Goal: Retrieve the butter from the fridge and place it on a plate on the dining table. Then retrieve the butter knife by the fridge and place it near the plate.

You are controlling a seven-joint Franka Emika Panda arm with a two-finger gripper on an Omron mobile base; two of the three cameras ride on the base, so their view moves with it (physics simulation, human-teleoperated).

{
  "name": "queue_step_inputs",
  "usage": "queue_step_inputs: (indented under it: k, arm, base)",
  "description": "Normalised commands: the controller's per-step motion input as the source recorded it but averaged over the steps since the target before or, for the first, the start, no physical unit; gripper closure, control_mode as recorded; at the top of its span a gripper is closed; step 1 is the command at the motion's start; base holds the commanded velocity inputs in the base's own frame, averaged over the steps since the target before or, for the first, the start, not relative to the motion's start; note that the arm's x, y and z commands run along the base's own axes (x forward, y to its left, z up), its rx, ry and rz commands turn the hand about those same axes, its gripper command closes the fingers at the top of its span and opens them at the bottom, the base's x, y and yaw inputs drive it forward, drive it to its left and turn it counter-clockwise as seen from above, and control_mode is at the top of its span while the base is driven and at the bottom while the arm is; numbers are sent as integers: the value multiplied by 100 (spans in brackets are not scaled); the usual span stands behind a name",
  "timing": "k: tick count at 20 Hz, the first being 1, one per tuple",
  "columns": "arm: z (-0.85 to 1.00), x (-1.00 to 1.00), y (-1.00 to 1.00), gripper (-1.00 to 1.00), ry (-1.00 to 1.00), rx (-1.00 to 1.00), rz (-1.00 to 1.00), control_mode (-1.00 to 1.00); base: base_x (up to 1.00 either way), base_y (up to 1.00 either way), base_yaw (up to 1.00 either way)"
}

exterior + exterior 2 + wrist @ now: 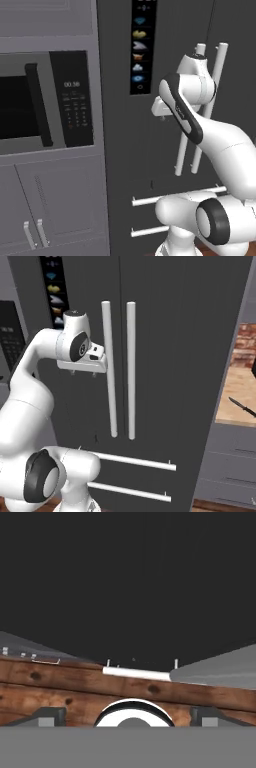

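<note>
Butter knife (pixel 243 407) on counter right of fridge (pixel 165 356) – long axis diagonal (upper-left to lower-right); tool (pixel 128 714) released.

The dark grey-black fridge front (pixel 130 577) rises above a white bar handle (pixel 136 673) and reddish-brown wooden plank floor (pixel 75 687).

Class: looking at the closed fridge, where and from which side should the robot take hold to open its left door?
Grip the left door's long upright bar handle around its middle, coming straight in from the front. It stands off the fridge face, so open fingers can close across it. The end effector sits beside it.
</note>
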Motion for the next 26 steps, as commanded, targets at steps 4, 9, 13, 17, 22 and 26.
queue_step_inputs:
  k: [4,9,13,17,22,26]
  arm:
    - [0,0,0,-100,0,0,0,100]
    - [0,0,0,-100,0,0,0,100]
    - [0,0,0,-100,0,0,0,100]
    - [0,0,0,-100,0,0,0,100]
    - [0,0,0,-100,0,0,0,100]
    - [0,0,0,-100,0,0,0,100]
  base:
    - [-45,-5,-2]
    - [-42,-9,-5]
    - [-39,-21,-4]
    - [-38,-36,-3]
    - [-30,-33,-3]
    - [-22,-34,-4]
